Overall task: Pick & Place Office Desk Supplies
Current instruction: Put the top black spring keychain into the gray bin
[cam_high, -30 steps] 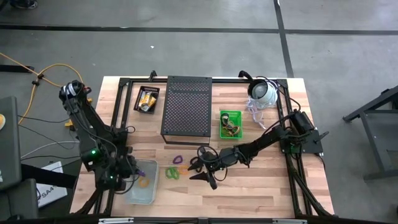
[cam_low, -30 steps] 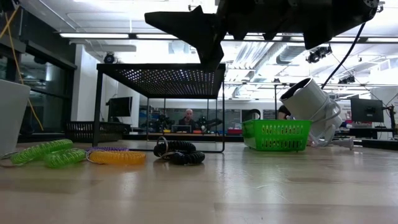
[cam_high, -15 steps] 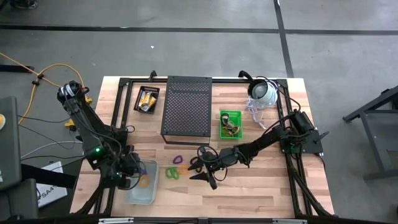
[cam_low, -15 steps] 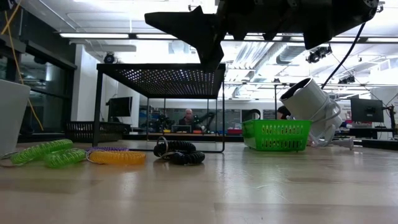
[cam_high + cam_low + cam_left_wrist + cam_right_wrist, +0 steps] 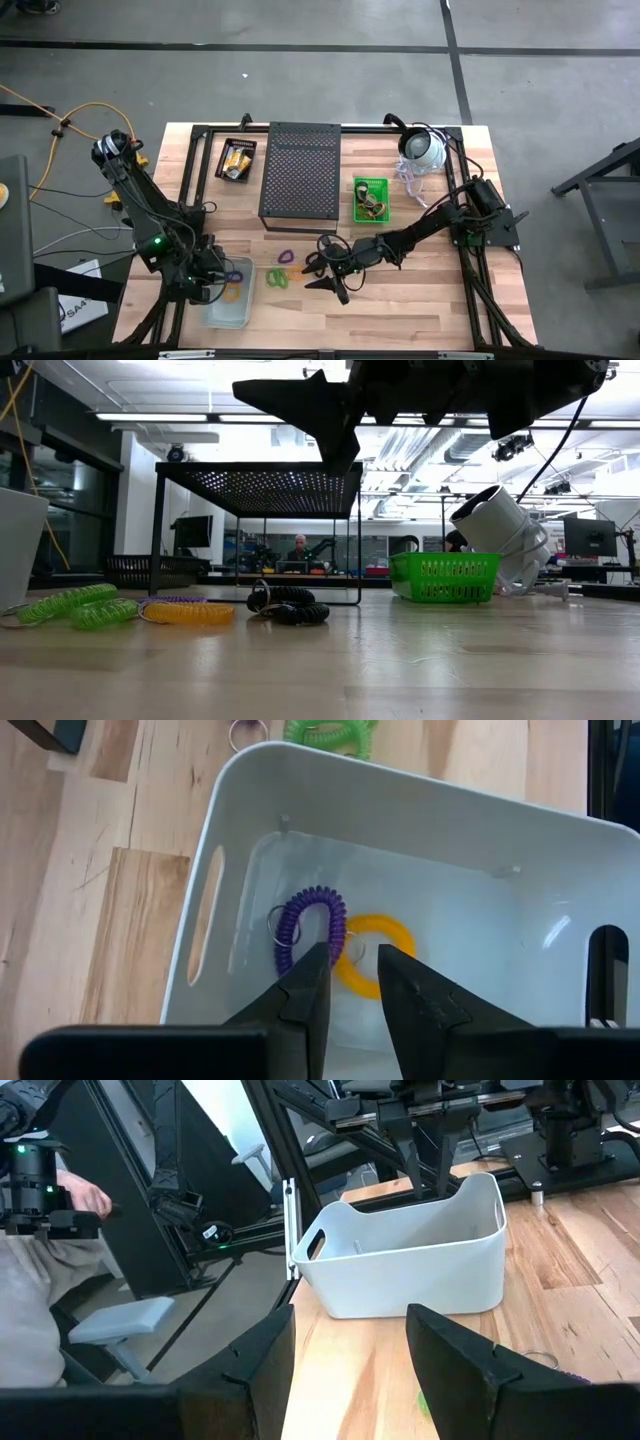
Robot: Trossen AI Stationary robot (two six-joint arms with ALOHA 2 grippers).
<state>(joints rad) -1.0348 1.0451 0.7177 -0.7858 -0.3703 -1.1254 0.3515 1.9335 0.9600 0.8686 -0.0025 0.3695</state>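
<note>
Purple loop [image 5: 308, 923] and yellow ring [image 5: 375, 954]: lying inside white bin [image 5: 430, 815]. Left gripper [image 5: 349, 982] above bin, fingers parted, empty; should be lifted straight. Right gripper [image 5: 345, 1350] above table, open.

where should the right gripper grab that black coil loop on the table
Grip the black coil loop across one side of its coiled band, coming straight down from above. It lies flat on the wood beside the orange loop, so only the band's thickness fits between the right gripper's open fingers.

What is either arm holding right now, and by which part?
Nothing: left gripper hangs open over the purple loop in the white bin; right gripper open, empty.
</note>
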